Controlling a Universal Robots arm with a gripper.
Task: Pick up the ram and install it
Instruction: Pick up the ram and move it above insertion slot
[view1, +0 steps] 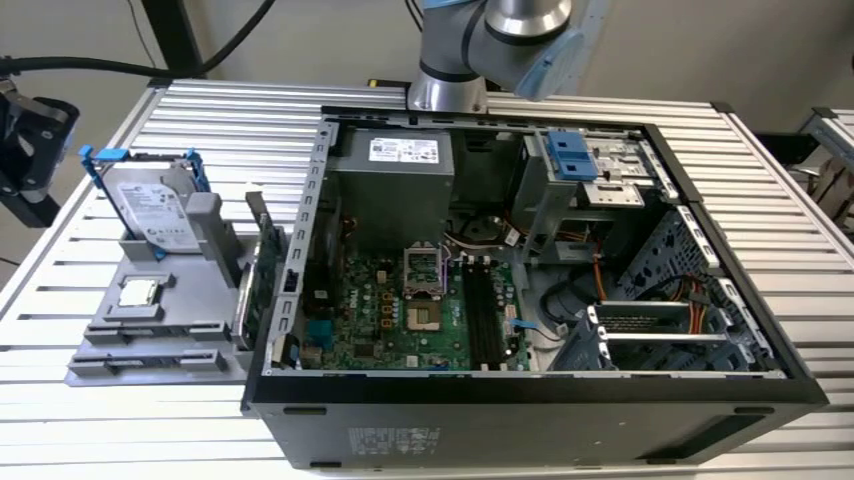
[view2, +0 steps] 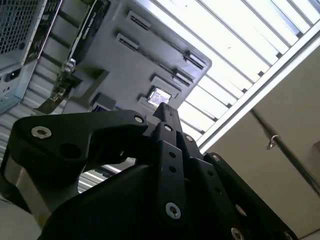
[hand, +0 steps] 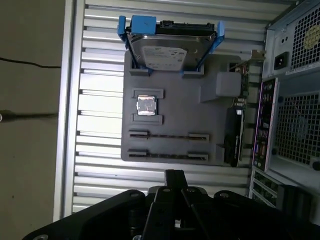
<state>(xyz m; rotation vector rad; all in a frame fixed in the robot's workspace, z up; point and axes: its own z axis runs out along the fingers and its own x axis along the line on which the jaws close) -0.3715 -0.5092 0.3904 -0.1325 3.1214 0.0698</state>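
Ram (hand: 169, 135) stands edge-on in a slot of the gray tray (hand: 175, 110), by the tray edge nearest the gripper (hand: 174, 176). The gripper's fingers are pressed together, empty, above the bench (hand: 100, 165).

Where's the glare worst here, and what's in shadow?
Second wrist view: the table slats blow out white. First wrist view: slats beside the gray tray glare, and the end effector is a dark mass. Exterior view: even light, though the computer case interior sits in shade.
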